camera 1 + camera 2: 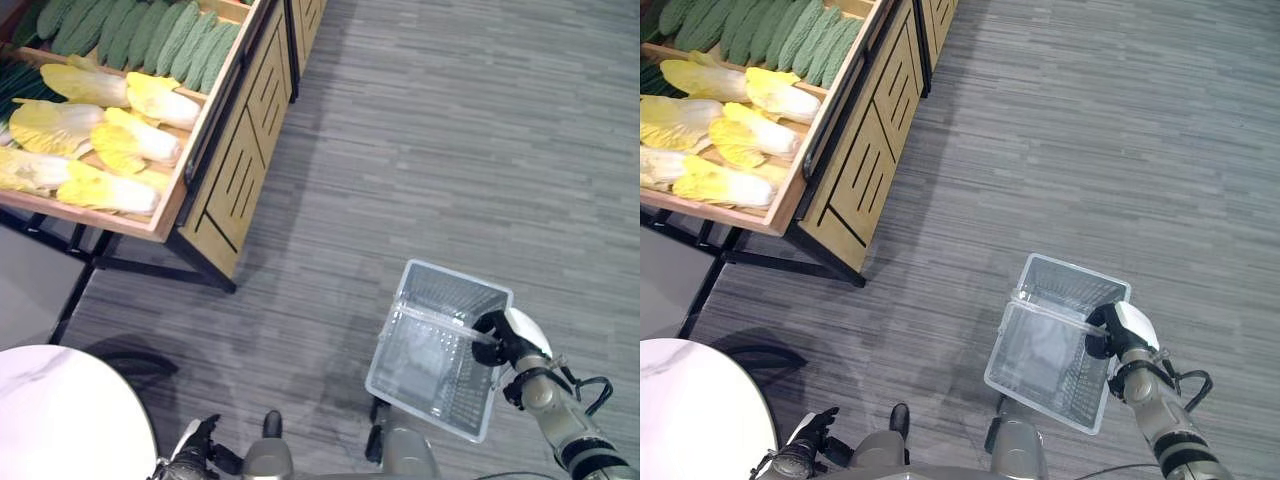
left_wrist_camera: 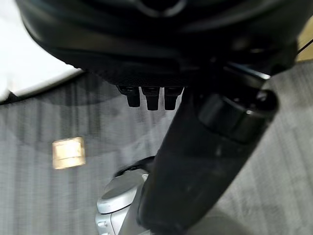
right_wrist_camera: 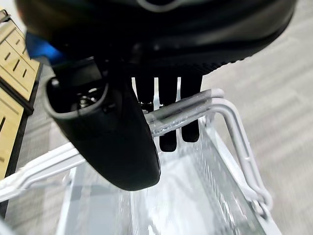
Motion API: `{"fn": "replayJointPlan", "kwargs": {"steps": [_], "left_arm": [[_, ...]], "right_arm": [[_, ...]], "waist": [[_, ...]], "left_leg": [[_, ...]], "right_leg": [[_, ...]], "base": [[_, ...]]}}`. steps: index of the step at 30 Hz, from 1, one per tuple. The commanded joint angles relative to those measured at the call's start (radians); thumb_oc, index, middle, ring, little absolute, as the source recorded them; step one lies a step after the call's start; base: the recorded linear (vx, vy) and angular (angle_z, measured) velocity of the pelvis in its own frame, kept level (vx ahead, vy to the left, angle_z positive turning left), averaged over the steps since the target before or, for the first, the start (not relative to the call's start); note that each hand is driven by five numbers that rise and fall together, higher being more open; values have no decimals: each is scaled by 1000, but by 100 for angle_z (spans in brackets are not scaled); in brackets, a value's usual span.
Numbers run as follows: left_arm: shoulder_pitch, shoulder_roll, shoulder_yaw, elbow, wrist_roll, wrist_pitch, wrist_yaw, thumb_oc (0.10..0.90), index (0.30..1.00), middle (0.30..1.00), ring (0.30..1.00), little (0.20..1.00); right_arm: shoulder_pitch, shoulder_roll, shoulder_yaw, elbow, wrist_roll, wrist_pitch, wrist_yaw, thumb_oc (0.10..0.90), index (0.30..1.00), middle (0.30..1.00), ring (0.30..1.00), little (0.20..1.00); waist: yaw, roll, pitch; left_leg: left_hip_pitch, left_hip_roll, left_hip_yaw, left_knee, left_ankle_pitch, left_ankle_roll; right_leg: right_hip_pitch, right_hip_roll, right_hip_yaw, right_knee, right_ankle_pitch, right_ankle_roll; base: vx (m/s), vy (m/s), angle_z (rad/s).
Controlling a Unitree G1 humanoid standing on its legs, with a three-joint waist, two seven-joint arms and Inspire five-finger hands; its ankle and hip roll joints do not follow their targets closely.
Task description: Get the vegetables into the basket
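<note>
- The right hand holds the clear plastic basket by its handles, above the grey floor. In the right wrist view the fingers are curled over the 2 white handles and the thumb stands in front of them; the eye views also show the handle running into the hand.
- The same wrist view looks down into the basket, and no vegetable is seen inside it. The eye views agree: the bottom looks bare.
- The vegetables lie in the wooden display stand at the upper left of the eye views, well apart from the basket. The right wrist view shows only a corner of this stand.
- The yellow cabbages lie in 1 compartment. About 8 can be counted in the left eye view, but some overlap, so the count is not sure.
- The green bumpy gourds lie in a row in the compartment behind the cabbages. About 10 are visible, and the row is cut by the picture edge.
- The left hand hangs low beside the round white table. In the left wrist view its fingers are spread open, with nothing between them.
- The left wrist view also shows a small pale square patch on the floor.
</note>
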Motion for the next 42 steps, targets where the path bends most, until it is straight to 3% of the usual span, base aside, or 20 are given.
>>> {"fn": "replayJointPlan", "kwargs": {"steps": [1, 2, 5, 6, 7, 8, 10, 11, 12, 15, 20, 21, 22, 29, 32, 34, 35, 37, 40, 42], "left_arm": [[-16, 49, -23, -7, -33, 4, 20, 900, 1000, 1000, 1000, 1000], [-18, 42, -22, -16, -42, 7, 21, 900, 1000, 1000, 1000, 1000], [-22, 39, -17, -27, -58, 9, 27, 900, 1000, 1000, 1000, 1000], [-34, 30, -11, -18, -69, 12, 41, 900, 1000, 1000, 1000, 1000], [-34, 31, -11, -18, -69, 12, 41, 900, 1000, 1000, 1000, 1000], [-38, 23, -3, -9, -64, 16, 49, 900, 1000, 1000, 1000, 1000], [-36, 18, 3, -3, -68, 16, 53, 900, 1000, 1000, 1000, 1000], [-30, 10, 8, -2, -75, 18, 56, 900, 1000, 1000, 1000, 1000], [-16, 2, 18, 0, -87, 20, 64, 900, 1000, 1000, 1000, 1000], [5, 7, 18, 15, -75, 20, 59, 900, 1000, 1000, 1000, 1000], [29, 18, 16, 35, -45, 20, 37, 900, 1000, 1000, 1000, 1000], [22, 35, 1, 51, -6, 22, 24, 900, 1000, 1000, 1000, 1000], [7, 56, -4, 39, -8, 22, 27, 900, 1000, 1000, 1000, 1000], [-43, 118, -6, -16, -40, 20, 46, 900, 1000, 1000, 1000, 1000], [-62, 127, -12, -23, -47, 15, 49, 900, 1000, 1000, 1000, 1000], [-73, 127, -16, -26, -50, 11, 53, 900, 1000, 1000, 1000, 1000], [-73, 127, -16, -26, -50, 10, 53, 900, 1000, 1000, 1000, 1000], [-90, 118, -14, -16, -43, 10, 58, 900, 1000, 1000, 1000, 1000], [-77, 109, 0, -8, -40, 6, 59, 900, 1000, 1000, 1000, 1000], [-57, 107, 13, 3, -37, 8, 56, 900, 1000, 1000, 1000, 1000]], "right_arm": [[-2, -94, -82, -118, 23, -61, -76, 400, 300, 300, 300, 300], [22, -92, -101, -121, 31, -60, -87, 400, 300, 300, 300, 300], [36, -88, -110, -120, 36, -59, -89, 400, 300, 300, 300, 300], [50, -79, -118, -123, 42, -57, -92, 400, 300, 300, 300, 300], [50, -78, -118, -123, 42, -57, -92, 400, 300, 300, 300, 300], [68, -67, -128, -125, 43, -57, -91, 400, 300, 300, 300, 300], [74, -61, -129, -116, 43, -58, -94, 400, 300, 300, 300, 300], [79, -55, -129, -106, 42, -54, -97, 400, 300, 300, 300, 300], [84, -41, -119, -96, 36, -54, -105, 400, 300, 300, 300, 300], [60, -41, -97, -81, 29, -58, -100, 400, 300, 300, 300, 300], [61, -32, -84, -83, 17, -56, -80, 400, 300, 300, 300, 300], [38, -7, -70, -70, 9, -50, -70, 400, 300, 300, 300, 300], [23, 4, -57, -58, 9, -46, -72, 400, 300, 300, 300, 300], [-19, 30, -25, -50, 8, -43, -72, 400, 300, 300, 300, 300], [-23, 30, -23, -59, 7, -43, -72, 400, 300, 300, 300, 300], [-21, 30, -27, -69, 11, -44, -77, 400, 300, 300, 300, 300], [-21, 30, -27, -69, 11, -43, -77, 400, 300, 300, 300, 300], [-21, 33, -30, -76, 9, -41, -84, 400, 300, 300, 300, 300], [-8, 33, -37, -87, 0, -41, -84, 400, 300, 300, 300, 300], [9, 28, -48, -108, -2, -42, -73, 400, 300, 300, 300, 300]], "waist": [[21, -55, -22], [17, -62, -16], [24, -65, -9], [42, -69, 4], [38, -72, 0], [40, -74, -8], [44, -71, -14], [52, -64, -21], [77, -50, -29], [111, -44, -39], [120, -52, -55], [114, -82, -73], [113, -97, -78], [86, -91, -46], [62, -85, -30], [48, -88, -23], [46, -85, -20], [28, -84, -19], [22, -85, -23], [28, -94, -34]], "left_leg": [[-25, 15, 0, 123, 88, 19], [-70, 33, 51, 201, 120, 21], [-105, 23, 52, 208, 123, 23], [-177, -17, 49, 176, 79, 30], [-182, -22, 47, 173, 84, 32], [-220, -41, 69, 84, 37, 46], [-235, -41, 79, 19, 49, 47], [-259, -38, 80, -39, 87, 47], [-306, -44, 64, -148, 179, 32], [-325, -53, 9, -214, 219, 11], [-286, -51, 34, -208, 222, 25], [-258, -85, 80, -171, 169, 73], [-248, -98, 92, -156, 143, 96], [-145, -131, 112, -138, 58, 160], [-96, -132, 100, -143, 31, 155], [-77, -127, 83, -131, 4, 138], [-74, -124, 80, -128, 0, 136], [-34, -99, 43, -102, -53, 105], [6, -83, 5, -78, -99, 79], [26, -76, -20, -71, -119, 66]], "right_leg": [[-74, -72, 25, 139, -49, 81], [-37, -58, 9, 128, -72, 61], [-16, -51, 1, 113, -79, 59], [17, -45, -2, 88, -91, 64], [13, -49, -4, 87, -88, 65], [30, -47, -8, 68, -104, 74], [40, -44, -10, 61, -110, 78], [56, -37, -9, 53, -115, 79], [94, -10, 3, 42, -135, 78], [144, 11, 49, 40, -164, 80], [182, -1, 77, 57, -188, 91], [178, -57, 123, 108, -160, 124], [155, -72, 142, 153, -130, 136], [-3, -96, 142, 461, 35, 151], [-50, -117, 99, 374, 26, 141], [-79, -138, 104, 239, 19, 143], [-69, -135, 99, 233, 19, 143], [-108, -184, 137, 58, 75, 175], [-129, -217, 168, 9, 125, 199], [-113, -206, 169, 25, 103, 198]], "base": [[323, -416, 19], [184, -242, 25], [121, -158, 29], [115, -109, 36], [244, -150, 45], [205, -24, 38], [200, 4, 33], [326, 83, 31], [320, 84, 13], [411, 145, -46], [282, 216, -60], [454, 535, -23], [521, 619, -49], [183, 187, -31], [263, -10, 7], [247, -104, 22], [346, -203, 15], [456, -270, 34], [363, -221, 57], [410, -327, 81]]}}
